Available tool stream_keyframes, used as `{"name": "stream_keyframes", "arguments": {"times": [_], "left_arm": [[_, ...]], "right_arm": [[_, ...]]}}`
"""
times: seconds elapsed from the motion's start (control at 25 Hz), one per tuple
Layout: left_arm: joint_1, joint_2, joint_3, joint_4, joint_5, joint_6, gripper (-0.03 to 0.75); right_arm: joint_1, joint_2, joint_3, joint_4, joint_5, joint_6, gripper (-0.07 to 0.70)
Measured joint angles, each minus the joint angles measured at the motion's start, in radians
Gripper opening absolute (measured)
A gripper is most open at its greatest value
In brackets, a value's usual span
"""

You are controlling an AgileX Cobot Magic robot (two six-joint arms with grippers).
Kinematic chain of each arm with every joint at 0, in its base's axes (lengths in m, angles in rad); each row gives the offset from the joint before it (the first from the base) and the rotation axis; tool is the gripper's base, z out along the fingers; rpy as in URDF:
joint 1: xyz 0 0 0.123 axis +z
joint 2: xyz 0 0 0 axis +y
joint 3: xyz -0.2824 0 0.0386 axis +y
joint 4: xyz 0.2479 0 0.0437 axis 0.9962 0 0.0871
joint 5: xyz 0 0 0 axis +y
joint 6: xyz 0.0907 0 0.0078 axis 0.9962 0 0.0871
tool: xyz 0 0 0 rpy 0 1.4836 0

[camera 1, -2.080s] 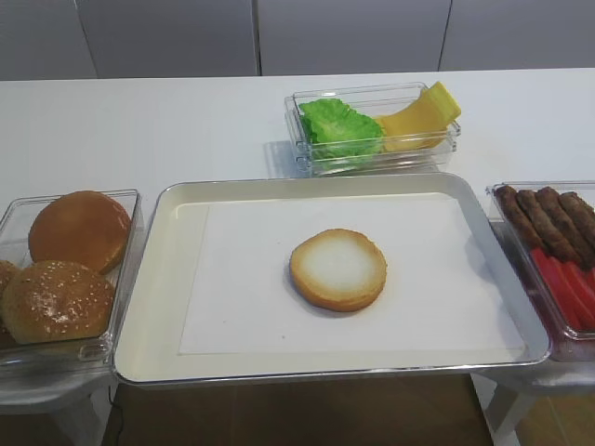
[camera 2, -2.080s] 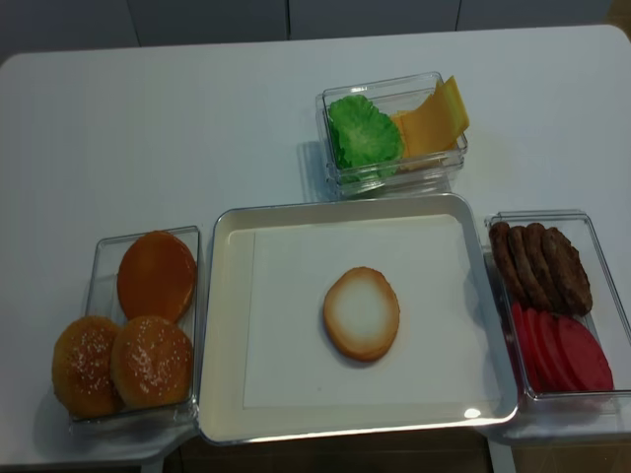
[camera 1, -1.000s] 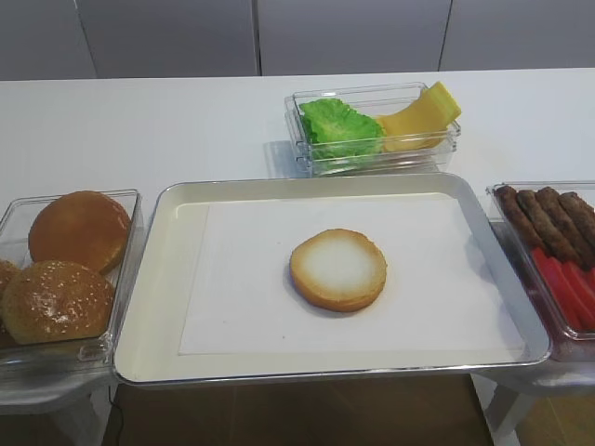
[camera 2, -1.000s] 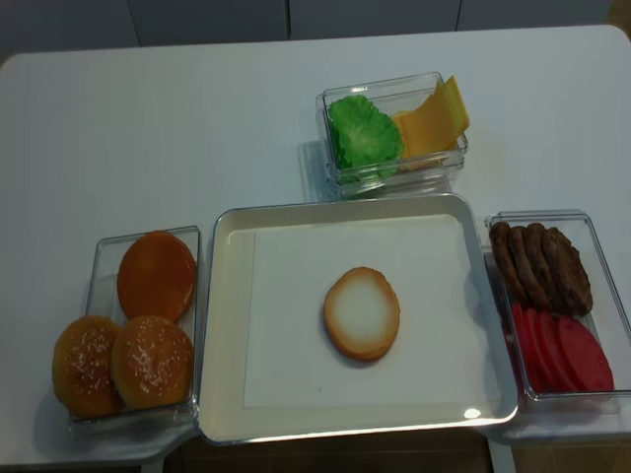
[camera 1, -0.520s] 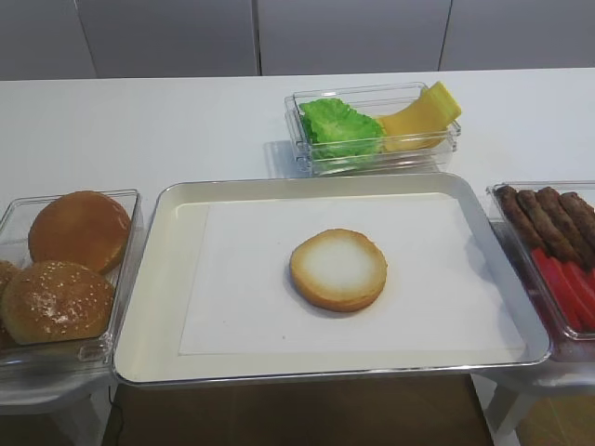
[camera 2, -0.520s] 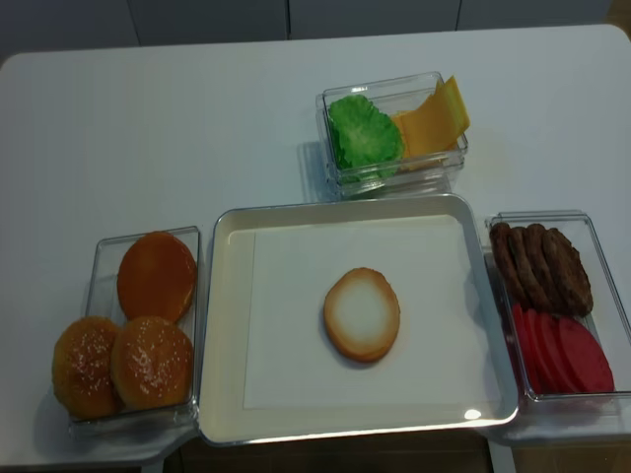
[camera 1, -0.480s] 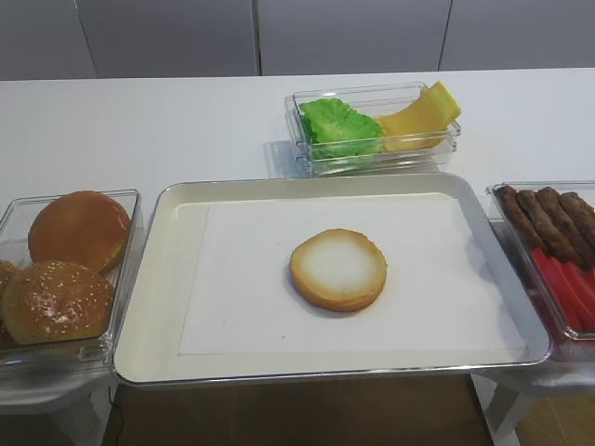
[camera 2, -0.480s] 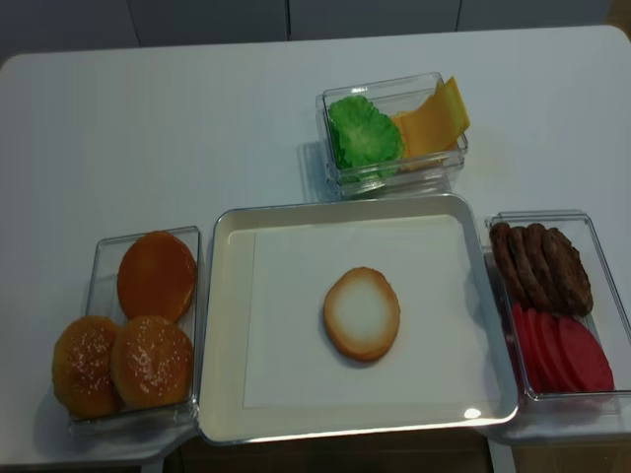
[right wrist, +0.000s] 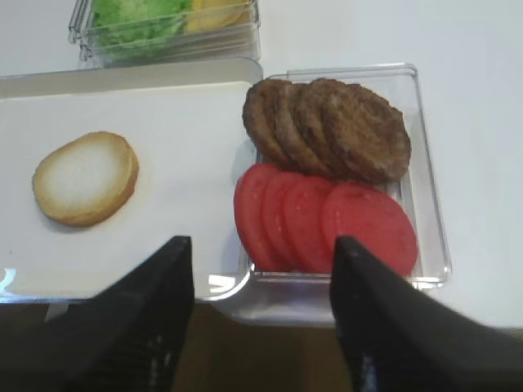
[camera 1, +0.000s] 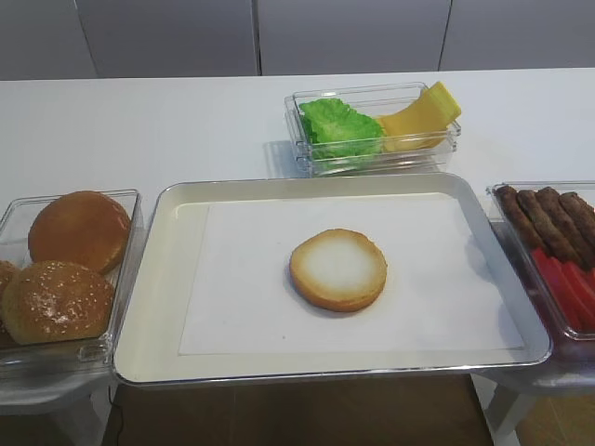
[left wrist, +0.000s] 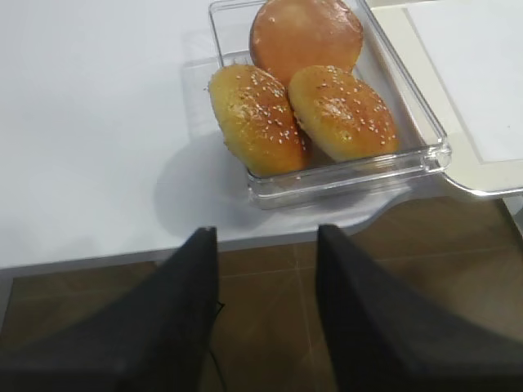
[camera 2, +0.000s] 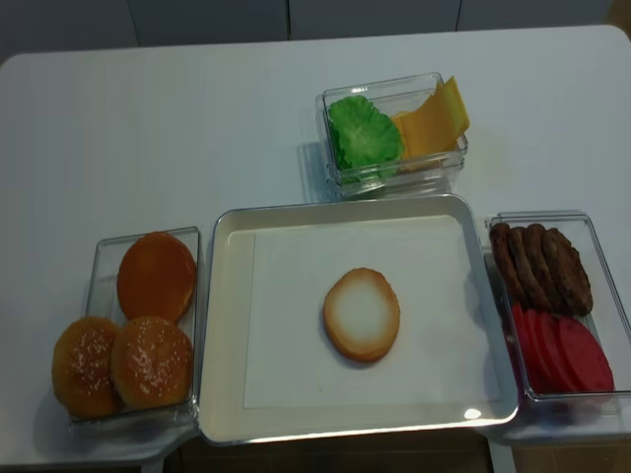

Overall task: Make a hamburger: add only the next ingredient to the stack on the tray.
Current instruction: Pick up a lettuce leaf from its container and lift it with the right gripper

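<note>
On the tray (camera 1: 153,269) in the first high view, we see only the bun bottom (camera 1: 338,269) on the white paper, so we judge the task barely begun: the lettuce leaf (camera 1: 340,126) lies in the clear tub (camera 1: 302,149) behind the tray, beside the cheese slices (camera 1: 420,116), and has yet to be carried over.

In the right wrist view, our right gripper (right wrist: 260,314) hangs with its jaws spread and empty in front of the tray's near corner and the tub holding meat patties (right wrist: 335,122) and tomato slices (right wrist: 327,224).

In the left wrist view, our left gripper (left wrist: 265,314) is likewise spread, holding nothing, near the tub of bun tops (left wrist: 306,90).

The second high view shows neither arm.
</note>
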Motion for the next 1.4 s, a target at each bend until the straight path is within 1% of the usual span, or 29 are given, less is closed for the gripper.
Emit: {"name": "stream_keyframes", "arguments": {"times": [0.12, 0.24, 0.32, 0.52, 0.8, 1.16, 1.4], "left_arm": [[0.0, 0.0, 0.0, 0.0, 0.0, 0.0, 0.302], [0.0, 0.0, 0.0, 0.0, 0.0, 0.0, 0.302], [0.0, 0.0, 0.0, 0.0, 0.0, 0.0, 0.302], [0.0, 0.0, 0.0, 0.0, 0.0, 0.0, 0.302], [0.0, 0.0, 0.0, 0.0, 0.0, 0.0, 0.302], [0.0, 0.0, 0.0, 0.0, 0.0, 0.0, 0.302], [0.0, 0.0, 0.0, 0.0, 0.0, 0.0, 0.302]], "right_arm": [[0.0, 0.114, -0.038, 0.002, -0.077, 0.0, 0.405], [0.014, 0.216, -0.092, 0.004, -0.14, 0.0, 0.405], [0.03, 0.288, -0.132, 0.006, -0.163, -0.005, 0.405], [0.065, 0.511, -0.263, 0.042, -0.2, -0.047, 0.405], [0.114, 0.847, -0.5, 0.124, -0.221, -0.165, 0.405], [0.119, 1.226, -0.791, 0.36, -0.237, -0.381, 0.405], [0.119, 1.443, -0.958, 0.39, -0.241, -0.413, 0.405]]}}
